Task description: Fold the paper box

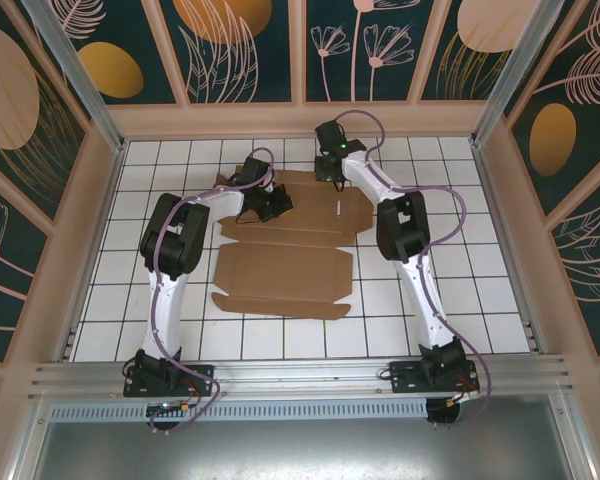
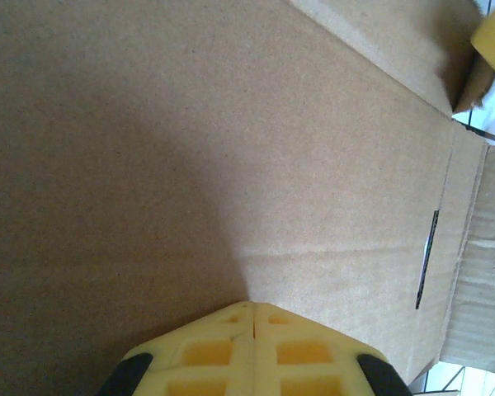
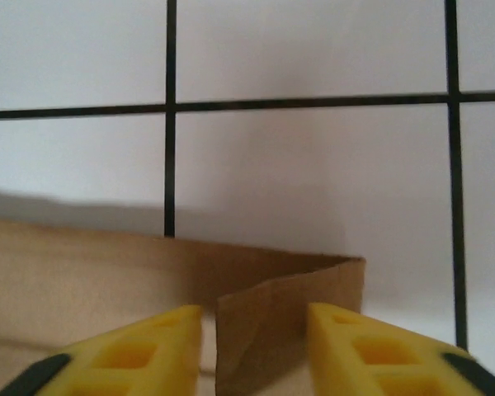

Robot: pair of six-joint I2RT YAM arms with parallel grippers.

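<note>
- The paper box (image 1: 285,265) is lying as a plain brown die-cut sheet, mostly flat, in the middle of the white tiled counter (image 1: 460,290).
- Its panels are running from near to far, with creases showing between them and narrow flaps sticking out at the near edge and at the sides.
- A thin slot (image 2: 426,260) is showing as a dark cut near one crease in the left wrist view.
- The left tool (image 1: 270,205) is resting on the far-left part of the sheet; its yellow fingertips are pressed together, tip down on bare cardboard, pinching nothing.
- The right tool (image 1: 327,168) is sitting at the sheet's far edge.
- In the right wrist view its fingers (image 3: 177,330) are standing spread, with a small upright flap (image 3: 297,289) rising between them.
</note>
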